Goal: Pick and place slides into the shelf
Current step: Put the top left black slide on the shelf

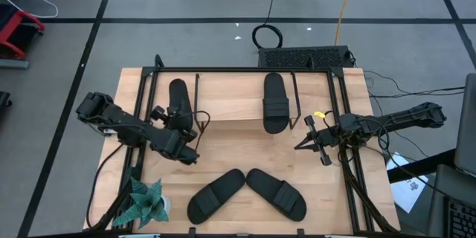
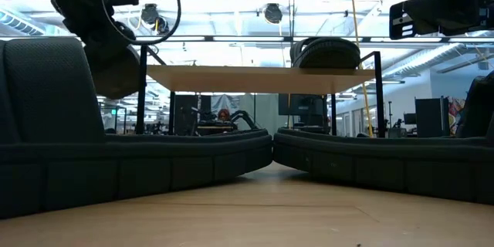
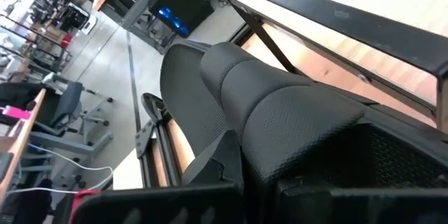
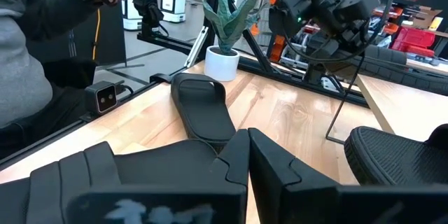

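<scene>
Left gripper: fingers clamped on a slide at the shelf's left end; most of the sandal is ahead of the fingers, in the air left of the plank. Right gripper: fingers together, holding nothing, just beside the shelf's right end. Second slide rests on the shelf, ahead of the right fingers. Two further slides lie on the tabletop, heels nearly meeting, near a potted plant.

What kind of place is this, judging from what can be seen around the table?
Probably a robotics lab or open workshop. Beyond the table are a concrete floor with taped lines, loose cables, ceiling strip lights and an office chair.
</scene>
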`<state>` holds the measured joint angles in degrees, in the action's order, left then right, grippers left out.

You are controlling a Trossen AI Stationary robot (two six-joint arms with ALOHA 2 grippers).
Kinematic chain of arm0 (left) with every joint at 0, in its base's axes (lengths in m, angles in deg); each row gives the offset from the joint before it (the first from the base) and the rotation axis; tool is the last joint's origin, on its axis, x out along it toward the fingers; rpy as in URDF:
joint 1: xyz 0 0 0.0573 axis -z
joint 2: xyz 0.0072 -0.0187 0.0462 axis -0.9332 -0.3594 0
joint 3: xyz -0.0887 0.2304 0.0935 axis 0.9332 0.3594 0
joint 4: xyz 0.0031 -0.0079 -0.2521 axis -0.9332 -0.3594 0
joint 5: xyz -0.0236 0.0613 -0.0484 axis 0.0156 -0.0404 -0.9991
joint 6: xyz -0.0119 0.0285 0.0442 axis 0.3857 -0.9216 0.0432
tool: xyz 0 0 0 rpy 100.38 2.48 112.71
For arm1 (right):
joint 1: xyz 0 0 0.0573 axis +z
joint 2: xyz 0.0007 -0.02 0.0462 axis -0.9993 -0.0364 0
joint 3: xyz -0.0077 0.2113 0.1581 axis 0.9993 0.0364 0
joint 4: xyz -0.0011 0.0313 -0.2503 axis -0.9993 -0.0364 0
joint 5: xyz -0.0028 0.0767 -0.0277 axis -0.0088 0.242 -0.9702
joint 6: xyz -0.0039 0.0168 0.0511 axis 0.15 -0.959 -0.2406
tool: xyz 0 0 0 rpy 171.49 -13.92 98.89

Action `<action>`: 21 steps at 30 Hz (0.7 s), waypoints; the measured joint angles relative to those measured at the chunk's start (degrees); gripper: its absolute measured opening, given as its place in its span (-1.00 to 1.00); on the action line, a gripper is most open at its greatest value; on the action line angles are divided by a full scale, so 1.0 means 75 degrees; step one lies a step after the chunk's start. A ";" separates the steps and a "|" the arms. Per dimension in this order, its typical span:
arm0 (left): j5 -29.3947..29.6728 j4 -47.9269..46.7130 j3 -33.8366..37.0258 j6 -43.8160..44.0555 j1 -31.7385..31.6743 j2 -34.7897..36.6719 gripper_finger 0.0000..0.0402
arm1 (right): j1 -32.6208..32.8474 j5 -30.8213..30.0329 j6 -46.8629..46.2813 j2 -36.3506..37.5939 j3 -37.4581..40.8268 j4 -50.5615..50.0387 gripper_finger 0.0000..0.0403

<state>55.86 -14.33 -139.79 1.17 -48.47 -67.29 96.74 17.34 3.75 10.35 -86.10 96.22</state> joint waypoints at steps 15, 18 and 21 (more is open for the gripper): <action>-0.1602 0.0005 0.0006 0.0322 0.0598 0.0454 -1.00 | 0.0002 -0.0007 -0.0018 -0.0003 0.0000 0.0027 -1.00; -0.2488 0.0012 0.0004 0.0389 0.1005 0.0454 -1.00 | -0.0001 -0.0004 -0.0064 0.0000 0.0000 0.0027 -1.00; -0.3138 -0.0006 -0.0153 0.0110 0.1398 0.0451 -1.00 | 0.0002 -0.0004 -0.0063 -0.0001 0.0000 0.0027 -1.00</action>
<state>32.33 -14.37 -140.94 1.99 -37.99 -63.90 96.76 17.31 3.27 10.34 -86.10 96.42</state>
